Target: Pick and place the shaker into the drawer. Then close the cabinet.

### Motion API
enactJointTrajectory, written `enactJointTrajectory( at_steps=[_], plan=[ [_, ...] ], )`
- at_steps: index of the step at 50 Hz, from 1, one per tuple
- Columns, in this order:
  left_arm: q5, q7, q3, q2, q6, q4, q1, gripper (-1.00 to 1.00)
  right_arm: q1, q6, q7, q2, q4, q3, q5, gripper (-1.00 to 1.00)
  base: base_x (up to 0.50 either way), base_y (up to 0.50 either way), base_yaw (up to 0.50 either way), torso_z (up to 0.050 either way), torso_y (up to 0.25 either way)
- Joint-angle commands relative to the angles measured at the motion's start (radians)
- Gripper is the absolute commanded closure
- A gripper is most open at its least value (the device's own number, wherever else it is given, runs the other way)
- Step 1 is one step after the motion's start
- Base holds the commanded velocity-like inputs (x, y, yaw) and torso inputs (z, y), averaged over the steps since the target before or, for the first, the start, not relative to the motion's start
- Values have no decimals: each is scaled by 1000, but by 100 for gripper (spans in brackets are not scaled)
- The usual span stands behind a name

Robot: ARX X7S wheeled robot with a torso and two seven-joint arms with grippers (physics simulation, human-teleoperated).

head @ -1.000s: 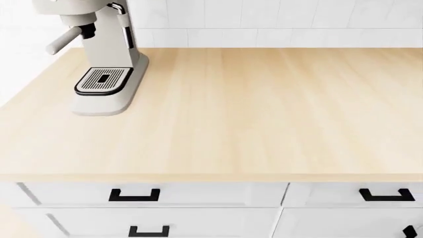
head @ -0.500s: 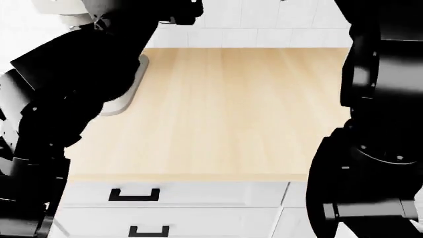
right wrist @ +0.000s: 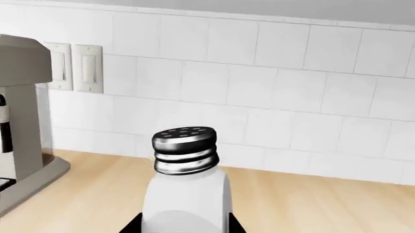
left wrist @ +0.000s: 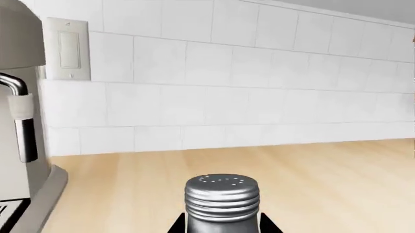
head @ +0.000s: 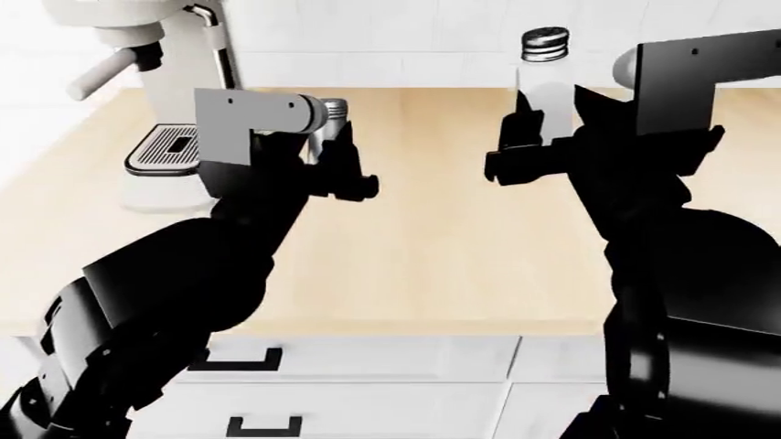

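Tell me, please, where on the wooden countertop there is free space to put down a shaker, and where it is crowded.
Bare wood lies on the countertop between the two arms, from the front edge back to the tiled wall. The far left is crowded by the coffee machine. The left gripper and right gripper each have a shaker between the fingers.

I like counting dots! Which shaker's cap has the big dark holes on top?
The tall white-bodied shaker with a silver cap by the right gripper. The other silver-capped shaker, by the left gripper, has tiny pinprick holes.
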Motion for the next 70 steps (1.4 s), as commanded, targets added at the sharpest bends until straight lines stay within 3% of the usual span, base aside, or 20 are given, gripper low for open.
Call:
enactJointTrajectory(
  at_steps=[1,70],
  plan=[
    [-7,-8,7,-15,23,20,61,100,-91,-10,24,1,-40,29,30,100,0,-500,0,0,10],
    [-14,3,38,-8,26,28,75,100,-70,47,128,32,-70,75,215,100,-25,-500,0,0,1]
  ],
)
